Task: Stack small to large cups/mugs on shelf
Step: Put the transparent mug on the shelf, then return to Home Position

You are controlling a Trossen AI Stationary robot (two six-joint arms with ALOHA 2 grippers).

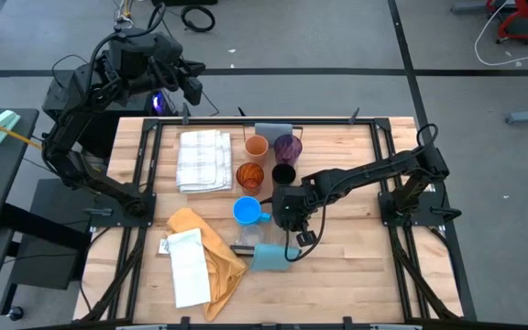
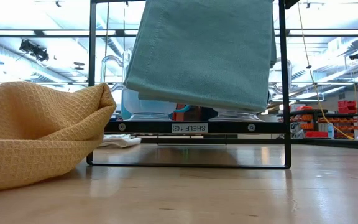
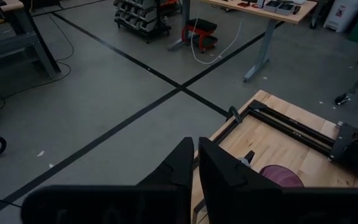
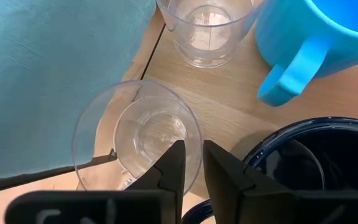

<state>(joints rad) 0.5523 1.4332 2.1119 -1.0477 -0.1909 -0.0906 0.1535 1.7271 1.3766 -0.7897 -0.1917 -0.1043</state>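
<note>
The right gripper (image 4: 191, 163) hovered over a clear glass (image 4: 137, 138) beside the bright blue mug (image 4: 316, 31), fingers nearly together astride its rim, apparently positioning for a lift; the left gripper (image 3: 191, 163), fingers together, waited off-table.

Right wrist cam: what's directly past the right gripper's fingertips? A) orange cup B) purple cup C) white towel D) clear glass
D: the right gripper hangs with its fingers at the rim of a clear glass, with a bright blue mug and a navy mug beside it.
</note>
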